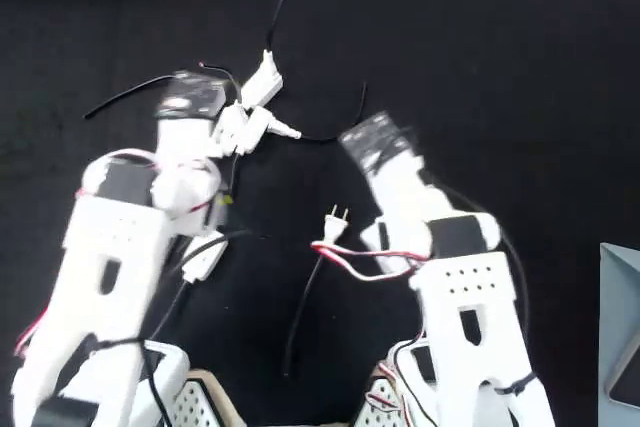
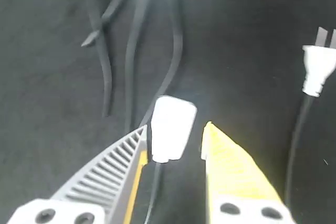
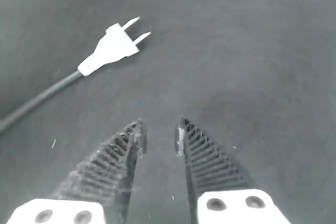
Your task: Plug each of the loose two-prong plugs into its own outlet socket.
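Grasp step. Left gripper open, jaws above a white outlet block on the table, seemingly not yet pinched. Right gripper barely parted, empty, near plug lying on table. Next: close right gripper

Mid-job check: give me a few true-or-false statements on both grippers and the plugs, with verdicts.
1. The right gripper is open and empty. True.
2. The white two-prong plug on a black cord near it is already plugged in. False: it lies loose on the black table cloth.
3. A white plastic connector block on a black cord lies on the table below the left gripper fingers. True.
4. The left gripper is fully shut. False: part open above the block.
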Controlling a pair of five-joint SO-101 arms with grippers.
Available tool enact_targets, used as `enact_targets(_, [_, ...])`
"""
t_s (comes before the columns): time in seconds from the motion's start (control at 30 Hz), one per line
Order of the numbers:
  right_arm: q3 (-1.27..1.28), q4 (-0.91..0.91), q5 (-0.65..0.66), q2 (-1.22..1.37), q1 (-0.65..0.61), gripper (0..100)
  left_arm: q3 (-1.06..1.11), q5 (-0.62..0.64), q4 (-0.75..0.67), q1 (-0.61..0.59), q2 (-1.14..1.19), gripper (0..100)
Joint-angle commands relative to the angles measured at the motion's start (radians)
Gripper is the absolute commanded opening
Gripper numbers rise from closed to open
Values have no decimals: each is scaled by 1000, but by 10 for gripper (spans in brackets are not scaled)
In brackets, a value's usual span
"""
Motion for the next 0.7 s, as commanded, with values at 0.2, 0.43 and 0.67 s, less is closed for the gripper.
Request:
enact_targets(0.2, [-70,135,250,93,-293,314,265,5,-117,-410,-207,171])
enact_targets(0.43, [-54,133,315,101,-470,407,375,5,-218,-456,-219,171])
enact_targets(0.67, [-7,97,308,171,-585,387,429,3,-281,-476,-213,171])
